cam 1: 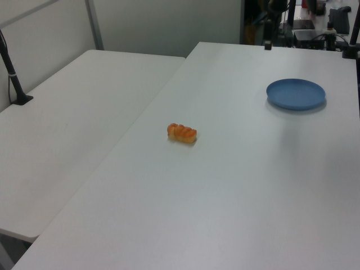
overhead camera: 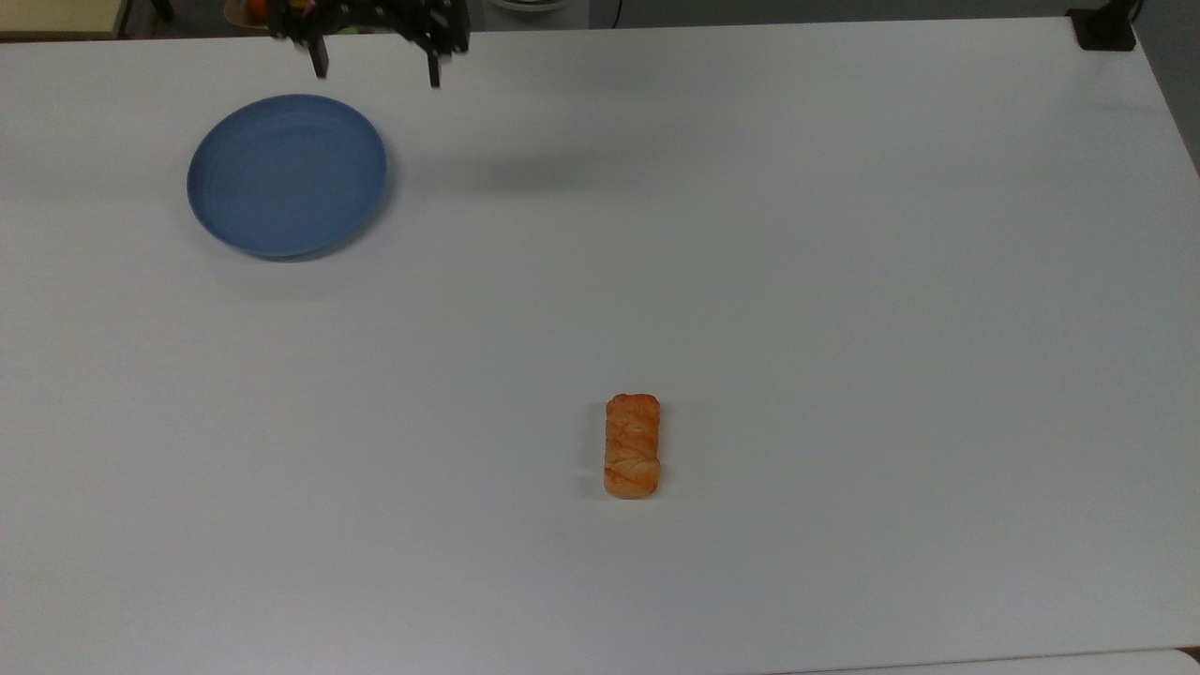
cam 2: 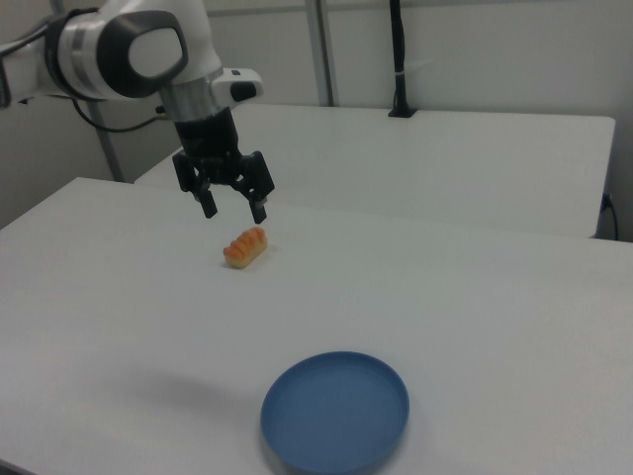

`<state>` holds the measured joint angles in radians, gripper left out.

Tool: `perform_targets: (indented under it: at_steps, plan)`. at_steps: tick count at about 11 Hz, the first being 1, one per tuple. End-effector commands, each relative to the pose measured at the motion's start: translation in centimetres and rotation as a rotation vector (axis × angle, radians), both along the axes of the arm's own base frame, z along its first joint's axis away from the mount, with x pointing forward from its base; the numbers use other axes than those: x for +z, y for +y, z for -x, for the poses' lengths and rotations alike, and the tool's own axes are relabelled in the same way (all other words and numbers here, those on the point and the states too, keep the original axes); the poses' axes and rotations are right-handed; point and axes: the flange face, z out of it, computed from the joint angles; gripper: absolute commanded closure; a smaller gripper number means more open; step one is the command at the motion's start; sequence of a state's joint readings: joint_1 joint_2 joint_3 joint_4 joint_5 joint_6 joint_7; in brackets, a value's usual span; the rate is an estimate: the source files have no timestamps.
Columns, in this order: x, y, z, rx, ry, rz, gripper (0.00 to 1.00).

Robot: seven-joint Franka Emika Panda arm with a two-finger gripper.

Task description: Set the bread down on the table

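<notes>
A: Bread (overhead camera: 633, 446) status?
B: Flat on the table (overhead camera: 844, 281), nothing touching it. Lies lengthwise toward the near edge in the top view, well apart from the plate (overhead camera: 287, 174).
A: Gripper (overhead camera: 377, 70)?
B: Released, fingers (overhead camera: 321, 62) spread, holding nothing. It hangs in the air at the top view's far edge, just beyond the plate. In the right view the gripper (cam 2: 233, 209) is up off the surface, fingertips down.
A: Plate?
B: Blue, round, bare. Sits at the top view's upper left; in the left view the plate (cam 1: 296, 94) is far right of the bread (cam 1: 181, 133).
</notes>
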<state>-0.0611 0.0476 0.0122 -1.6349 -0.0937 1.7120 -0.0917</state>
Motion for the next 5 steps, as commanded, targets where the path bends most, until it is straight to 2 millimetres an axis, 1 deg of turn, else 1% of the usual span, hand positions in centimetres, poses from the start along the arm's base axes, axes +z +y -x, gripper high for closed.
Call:
perform_targets:
  at_steps: [1,3,5]
  plan:
    - [0.91,-0.3,4.21,0.008,0.019,-0.01,0.0]
    - [0.99,0.22,4.35,0.009,0.024,-0.013,0.0]
    - [0.83,-0.03,4.09,0.003,0.022,-0.02,0.0]
